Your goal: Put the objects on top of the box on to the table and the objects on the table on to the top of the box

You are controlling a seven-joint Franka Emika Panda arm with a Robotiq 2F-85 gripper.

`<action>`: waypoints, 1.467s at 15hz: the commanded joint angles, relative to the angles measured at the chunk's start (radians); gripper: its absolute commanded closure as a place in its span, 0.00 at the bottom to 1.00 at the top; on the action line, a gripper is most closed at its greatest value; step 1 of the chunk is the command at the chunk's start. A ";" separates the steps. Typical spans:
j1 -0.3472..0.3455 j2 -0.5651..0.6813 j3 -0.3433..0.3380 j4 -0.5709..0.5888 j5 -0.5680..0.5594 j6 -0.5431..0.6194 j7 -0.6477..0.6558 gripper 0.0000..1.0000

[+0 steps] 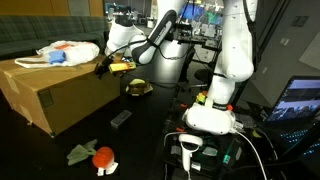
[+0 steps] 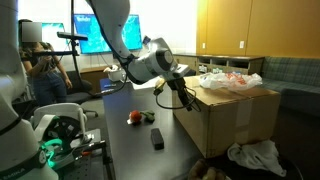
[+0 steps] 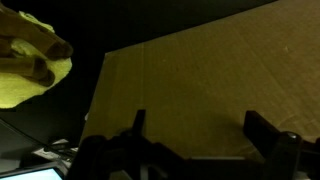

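Wrist view: gripper [image 3: 200, 125] jaws spread, empty; beside them large brown cardboard box [image 3: 200, 70]; swap seemingly not begun.

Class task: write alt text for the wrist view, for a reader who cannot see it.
The open gripper hangs by the flat brown cardboard side of the box, its two dark fingers rising from the bottom edge. A blurred yellow object sits at the upper left, past the box's edge, against darkness.
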 commanded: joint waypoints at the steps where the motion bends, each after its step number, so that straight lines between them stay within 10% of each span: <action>1: -0.046 0.047 0.064 0.049 0.142 -0.028 -0.112 0.00; 12: -0.144 -0.022 0.282 -0.249 0.540 -0.063 -0.197 0.00; 22: -0.126 0.073 0.382 -0.229 1.416 -0.064 -0.375 0.00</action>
